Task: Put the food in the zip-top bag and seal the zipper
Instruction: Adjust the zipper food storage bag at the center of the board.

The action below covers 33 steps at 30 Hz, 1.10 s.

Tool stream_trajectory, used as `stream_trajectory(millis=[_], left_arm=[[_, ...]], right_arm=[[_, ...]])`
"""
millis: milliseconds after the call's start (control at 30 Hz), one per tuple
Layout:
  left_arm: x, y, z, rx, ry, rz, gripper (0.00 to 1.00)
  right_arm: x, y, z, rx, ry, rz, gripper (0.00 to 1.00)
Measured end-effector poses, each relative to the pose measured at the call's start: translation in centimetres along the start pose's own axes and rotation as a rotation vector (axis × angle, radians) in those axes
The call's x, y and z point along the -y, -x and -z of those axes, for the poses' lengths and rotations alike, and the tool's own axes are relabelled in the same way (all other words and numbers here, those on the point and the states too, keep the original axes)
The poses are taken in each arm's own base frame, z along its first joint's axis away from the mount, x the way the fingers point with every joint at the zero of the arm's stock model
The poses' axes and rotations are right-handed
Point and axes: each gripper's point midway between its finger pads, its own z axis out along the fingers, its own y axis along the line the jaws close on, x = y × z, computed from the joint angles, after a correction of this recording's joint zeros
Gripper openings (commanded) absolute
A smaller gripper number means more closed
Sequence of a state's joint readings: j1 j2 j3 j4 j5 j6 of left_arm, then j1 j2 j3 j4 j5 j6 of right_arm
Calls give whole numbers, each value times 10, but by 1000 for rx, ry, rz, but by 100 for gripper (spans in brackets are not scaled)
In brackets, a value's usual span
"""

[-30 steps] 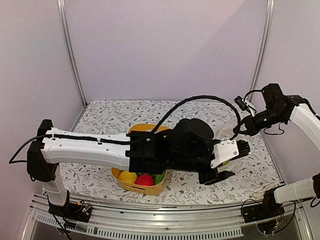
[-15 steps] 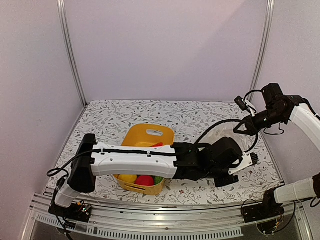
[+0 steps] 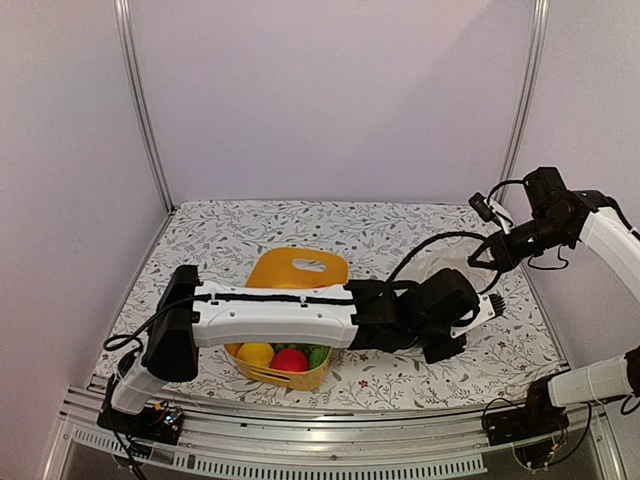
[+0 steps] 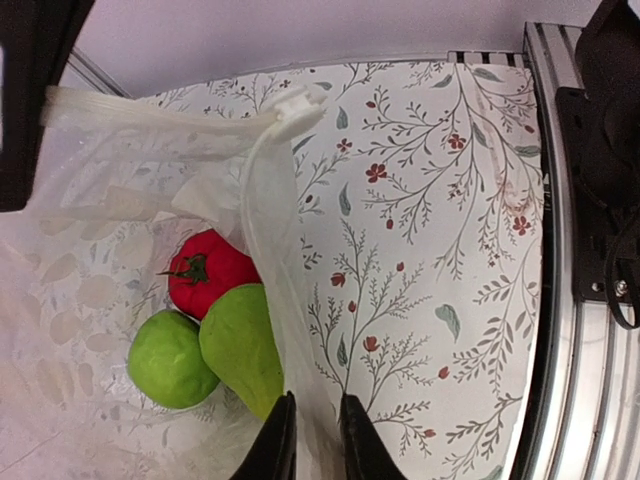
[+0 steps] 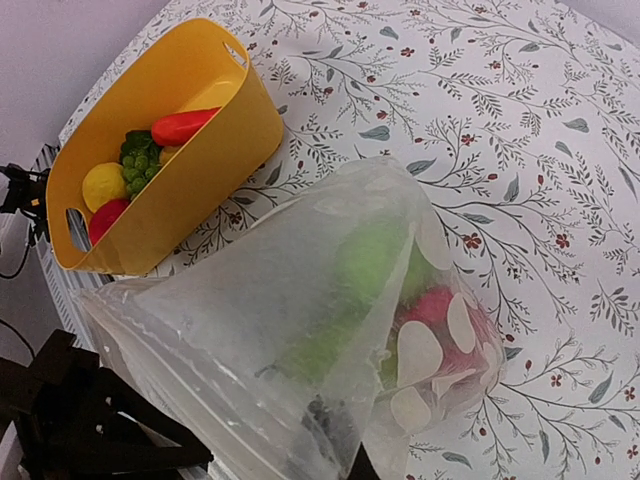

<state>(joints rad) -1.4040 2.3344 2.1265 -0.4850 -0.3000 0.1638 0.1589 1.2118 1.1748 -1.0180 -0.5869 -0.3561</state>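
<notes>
The zip-top bag [image 5: 300,300], clear with white dots, hangs from my right gripper [image 3: 490,252], which is shut on its upper edge; the fingers are hidden behind the film in the right wrist view. Inside the bag lie a red tomato [image 4: 210,283], a green round fruit [image 4: 170,358] and a green pear [image 4: 245,345]. The zipper [image 4: 150,105] runs along the mouth and ends in a white tab. My left gripper [image 4: 317,405] is still closing around the bag's near edge, right of the pear. More food stays in the basket: a red chili [image 5: 185,125], grapes [image 5: 135,160] and a yellow fruit [image 5: 103,185].
The yellow plastic basket [image 3: 295,262] stands left of the bag, partly under my left arm, which stretches across the table's front. The floral cloth [image 3: 400,225] covers the table. A metal rail [image 4: 565,250] borders the near edge.
My left arm came down from a raised pose to the bag, and its jaws narrowed onto the bag's edge. The right arm held still.
</notes>
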Motion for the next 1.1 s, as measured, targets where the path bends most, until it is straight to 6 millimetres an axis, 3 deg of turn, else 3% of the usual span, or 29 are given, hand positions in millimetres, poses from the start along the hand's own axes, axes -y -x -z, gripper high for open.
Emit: stream_trajectory(millis=[133,267,400,533,767,833,900,967,1100], left_arm=[[-7,3,-1,16,12,12,10],[-16,7,-3,37,25,28,5],[-24,14,-4,68,40,48,4],[-28,20,-4,93,48,70,3],[-29,19,0,112,55,78,3],[-28,21,2,120,56,78,12],[-29,23,6,129,60,77,34],[-32,29,12,144,77,86,49],[-43,40,35,179,119,104,67]], right_arm=[[1,-2,0,-7,-6,14,5],[0,-3,0,-10,-7,26,24],[-2,-4,4,-7,-22,58,35],[0,-8,8,-8,-57,71,30],[10,-19,8,-30,-125,75,5],[11,-18,8,-25,-136,74,0],[13,-15,9,-17,-146,77,0],[14,-9,13,-4,-161,75,0],[15,10,23,46,-187,83,0]])
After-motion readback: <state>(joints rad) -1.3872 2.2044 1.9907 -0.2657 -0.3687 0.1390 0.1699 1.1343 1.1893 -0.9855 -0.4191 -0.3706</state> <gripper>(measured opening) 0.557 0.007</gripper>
